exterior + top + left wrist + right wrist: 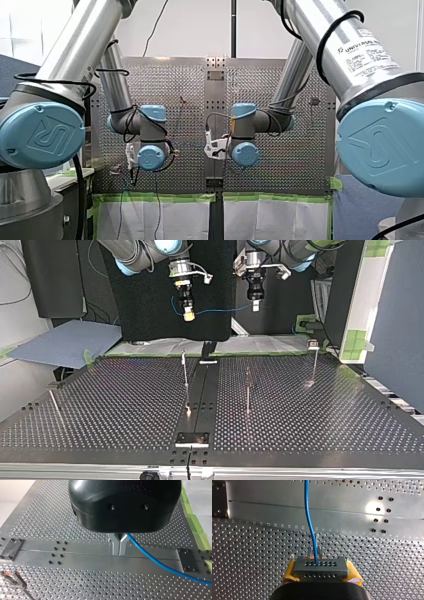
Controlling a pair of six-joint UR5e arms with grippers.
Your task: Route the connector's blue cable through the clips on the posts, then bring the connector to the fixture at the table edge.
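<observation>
Connector: the grey rectangular connector (320, 567), with rows of small holes, is clamped between the yellow pads (289, 573) of my right gripper (320, 571). It is held in the air well above the table, at the upper middle of the top view, just left of centre.
Cable: the thin blue cable (310, 522) leaves the connector's face and runs ahead of the gripper. In the top view it sags through the air across to my left gripper (255, 306), upper middle, right of centre.
Left claw: its metal fingers (115, 545) are clenched tip to tip, grasping the cable, which comes out from between them just under the black body.
Posts: thin metal posts (185, 371) stand well apart on the table, across the middle of the top view, with the cable high above them.
Fixture: a dark flat fixture plate (192, 439) lies at the bottom centre of the top view, at the table's edge.
Table: perforated metal table (300, 420).
</observation>
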